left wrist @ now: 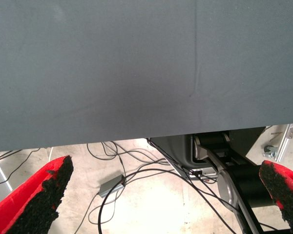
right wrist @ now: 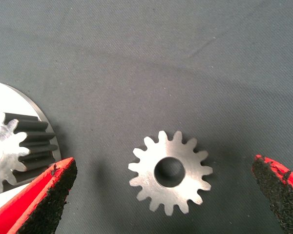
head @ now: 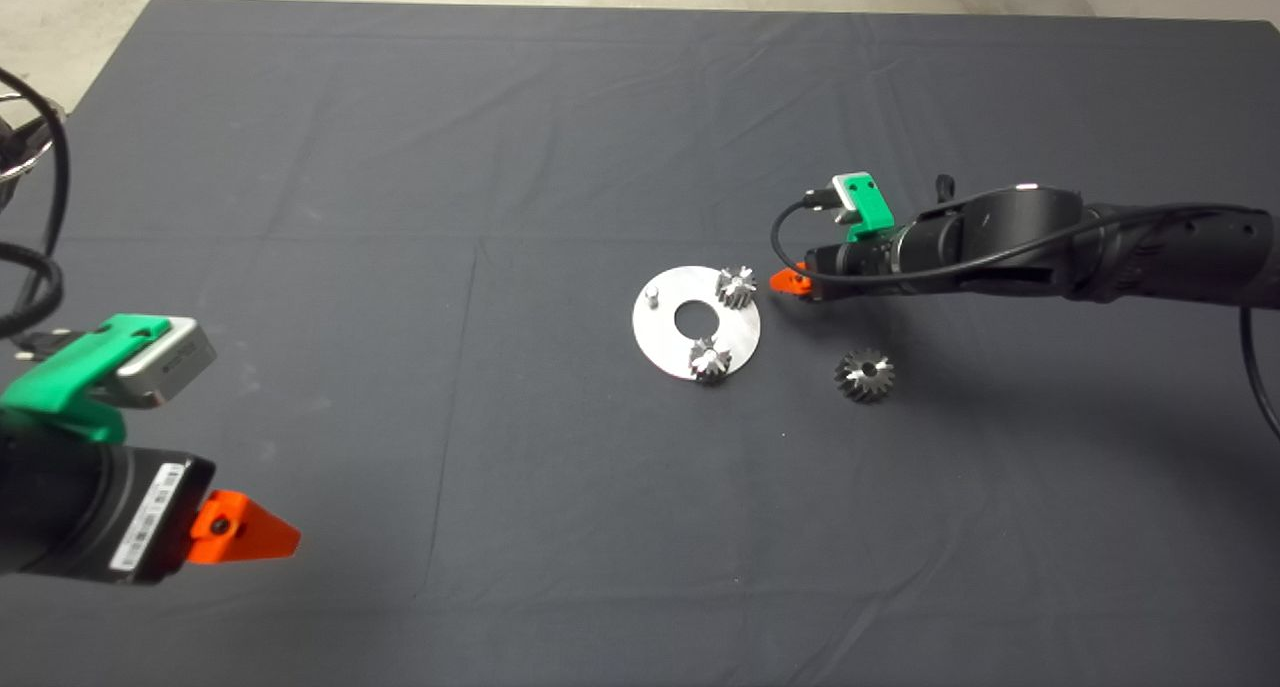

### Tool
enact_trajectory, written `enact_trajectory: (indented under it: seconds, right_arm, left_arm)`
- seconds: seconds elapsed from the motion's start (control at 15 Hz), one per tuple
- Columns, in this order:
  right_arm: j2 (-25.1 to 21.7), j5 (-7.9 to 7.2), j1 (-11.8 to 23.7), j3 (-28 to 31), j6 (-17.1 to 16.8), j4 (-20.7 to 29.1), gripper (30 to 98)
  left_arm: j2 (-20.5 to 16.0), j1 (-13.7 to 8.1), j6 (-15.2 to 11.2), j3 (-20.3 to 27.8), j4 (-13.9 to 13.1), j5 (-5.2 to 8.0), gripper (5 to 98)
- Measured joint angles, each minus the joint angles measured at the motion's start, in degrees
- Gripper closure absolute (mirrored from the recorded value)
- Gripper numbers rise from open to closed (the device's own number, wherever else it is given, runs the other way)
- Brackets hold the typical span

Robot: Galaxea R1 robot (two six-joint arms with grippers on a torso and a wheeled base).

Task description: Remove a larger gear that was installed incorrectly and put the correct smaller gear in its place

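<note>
Parked nearest the head camera, at the lower left edge of the dark grey cloth mat (head: 400, 167) covering the tabletop, the left pincer (head: 245, 532) is held wide open and empty. It is judged to be kept clear of the work. Beyond the mat's edge, bare floor, loose cables and black equipment parts are shown by its wrist camera.

The right pincer (head: 790, 280) is lowered just beside the flat round silvery metal plate (head: 665, 342). Its red fingers (right wrist: 41, 200) are spread wide, and the small silvery steel toothed gear with a centre hole (right wrist: 170, 171) lies flat on the mat between them, ungripped. The spread is judged to be set for closing on it.

The wide silvery steel toothed gear with a dark centre hole (head: 865, 375) lies on the mat, apart from the plate, so removal appears done. One short bare peg (head: 651, 297) is left free on the plate, presumably for the small gear. Two shiny star-faced gears (head: 736, 287) are seated elsewhere on the plate.

From above, the small gear is hidden under the right pincer. In the right wrist view the plate is cut off, and the peg cannot be seen.
</note>
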Motion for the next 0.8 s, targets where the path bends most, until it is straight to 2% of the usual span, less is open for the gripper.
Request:
enact_trajectory:
  seconds: [0.07,0.2,0.4,0.47,0.8]
  right_arm:
    - [0.22,-0.04,0.01,-0.17,-0.02,0.00,33.7]
    - [0.47,0.21,-0.04,-0.56,-0.05,-0.01,38.3]
    - [0.47,0.19,-0.37,-1.22,-1.16,-0.52,38.9]
    - [0.47,0.19,-0.49,-1.30,-1.23,-0.56,43.0]
    - [0.25,0.14,-0.51,-2.96,-1.54,-1.88,48.2]
  left_arm:
    - [-0.01,0.01,0.00,0.00,-0.02,0.02,5.5]
    - [-0.01,0.01,0.00,0.00,0.00,0.00,5.5]
    - [-0.01,0.01,0.00,0.00,0.00,0.00,5.5]
    - [0.00,0.00,0.00,0.00,0.00,0.00,5.5]
    - [-0.01,0.01,0.00,0.00,0.00,0.00,5.5]
